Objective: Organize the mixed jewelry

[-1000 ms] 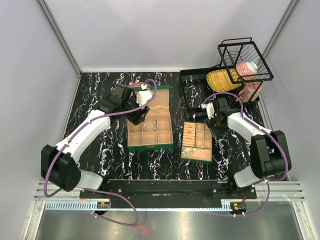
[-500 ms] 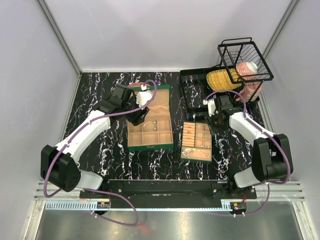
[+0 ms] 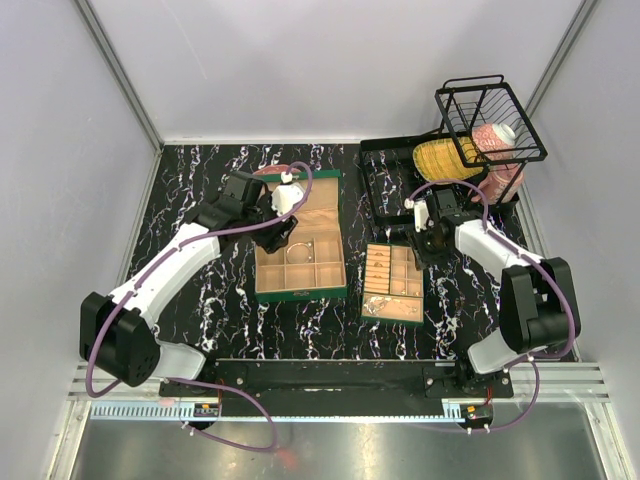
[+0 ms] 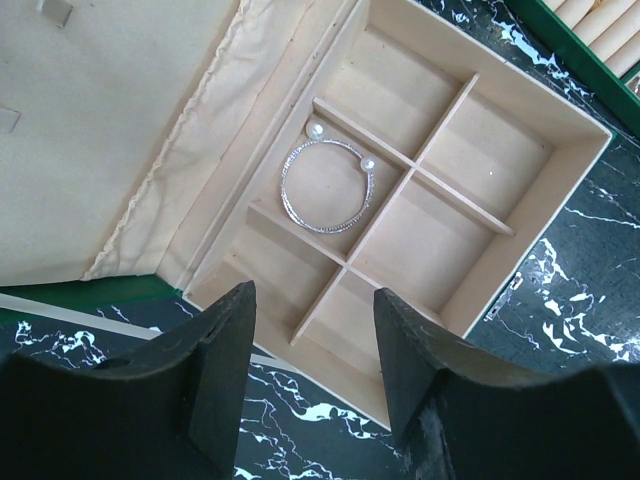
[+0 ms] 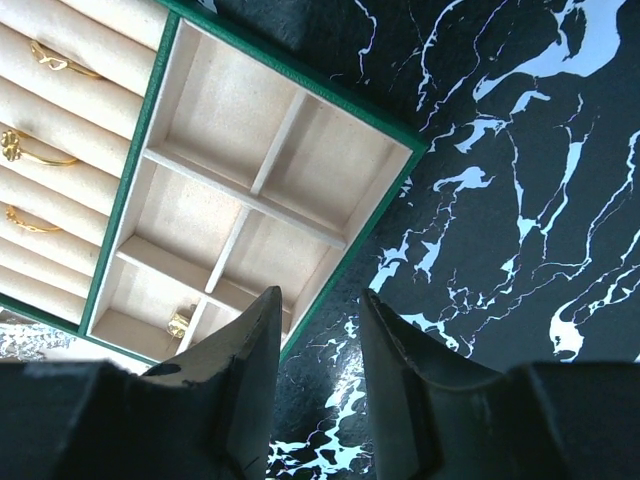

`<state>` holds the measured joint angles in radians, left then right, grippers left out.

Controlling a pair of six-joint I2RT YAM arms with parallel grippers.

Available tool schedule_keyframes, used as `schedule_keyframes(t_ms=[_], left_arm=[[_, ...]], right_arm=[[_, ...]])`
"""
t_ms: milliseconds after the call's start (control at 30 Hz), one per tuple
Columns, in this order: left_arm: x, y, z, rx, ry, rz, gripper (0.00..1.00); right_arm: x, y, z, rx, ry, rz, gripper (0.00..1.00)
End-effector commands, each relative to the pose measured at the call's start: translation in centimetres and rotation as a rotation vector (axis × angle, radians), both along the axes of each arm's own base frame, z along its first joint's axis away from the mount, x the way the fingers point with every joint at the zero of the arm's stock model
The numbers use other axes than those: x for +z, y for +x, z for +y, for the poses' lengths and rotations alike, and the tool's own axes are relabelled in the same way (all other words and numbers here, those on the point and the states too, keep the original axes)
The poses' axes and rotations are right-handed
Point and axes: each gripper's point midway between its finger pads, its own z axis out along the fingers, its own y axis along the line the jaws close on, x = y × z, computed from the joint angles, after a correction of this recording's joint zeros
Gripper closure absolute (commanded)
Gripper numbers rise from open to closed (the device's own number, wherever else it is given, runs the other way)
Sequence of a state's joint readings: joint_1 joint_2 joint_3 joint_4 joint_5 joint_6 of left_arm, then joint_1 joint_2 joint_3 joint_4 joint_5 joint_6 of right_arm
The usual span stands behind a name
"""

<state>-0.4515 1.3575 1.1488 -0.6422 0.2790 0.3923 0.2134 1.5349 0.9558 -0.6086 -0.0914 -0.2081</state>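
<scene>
**Both grippers hang empty over the jewelry cases**

Top view: a green jewelry box (image 3: 301, 262) lies open at the middle of the marbled tabletop (image 3: 190, 190), its lid laid back toward the far edge. A small divided tray (image 3: 393, 283) sits just right of it, nearer the near edge. The left gripper (image 3: 279, 236) hangs over the box's left rim. The right gripper (image 3: 428, 247) hangs by the tray's far right corner. A tilted wire basket (image 3: 490, 118) stands in the far right corner. From here some of the jewelry can be made out.

Left wrist view: a thin silver bangle (image 4: 325, 186) lies flat in a middle compartment of the box, on the side next to the cream lid lining (image 4: 110, 120). Its two pearl-like ends sit just beside a divider. The other compartments in view hold nothing. The two black fingers (image 4: 225, 350) stand wide apart above the box's edge, with nothing between them and apart from the bangle.

Right wrist view: the tray has a green rim, and three gold rings (image 5: 38, 152) are tucked between its padded rolls on the left. A small gold piece (image 5: 180, 323) lies in one square compartment near the fingers. At the lower left corner something glittering, perhaps a silvery chain (image 5: 18, 340), shows partly. This gripper's fingers (image 5: 250, 370) leave only a narrow gap, holding nothing, over the tray's edge and the bare marble.
</scene>
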Motion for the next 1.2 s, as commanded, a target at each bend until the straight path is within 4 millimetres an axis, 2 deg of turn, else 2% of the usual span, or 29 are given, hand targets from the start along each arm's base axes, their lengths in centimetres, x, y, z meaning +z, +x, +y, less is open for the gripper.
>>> schedule_keyframes(t_ms=[0,633,1167], left_arm=[[1.4,0.3,-0.2,-0.001,-0.023,-0.066,0.46],[0.8,0.1,0.3,0.002,-0.012,-0.072,0.46],[0.3,-0.2,0.6,-0.009,0.004,-0.077,0.46]], right_arm=[[0.5,1.1,0.4,-0.029,0.025,-0.016,0.58],[-1.6,0.9,-0.1,-0.035,-0.011,0.036,0.64],[-2.7,1.5,-0.7,0.01,-0.062,0.05,0.82]])
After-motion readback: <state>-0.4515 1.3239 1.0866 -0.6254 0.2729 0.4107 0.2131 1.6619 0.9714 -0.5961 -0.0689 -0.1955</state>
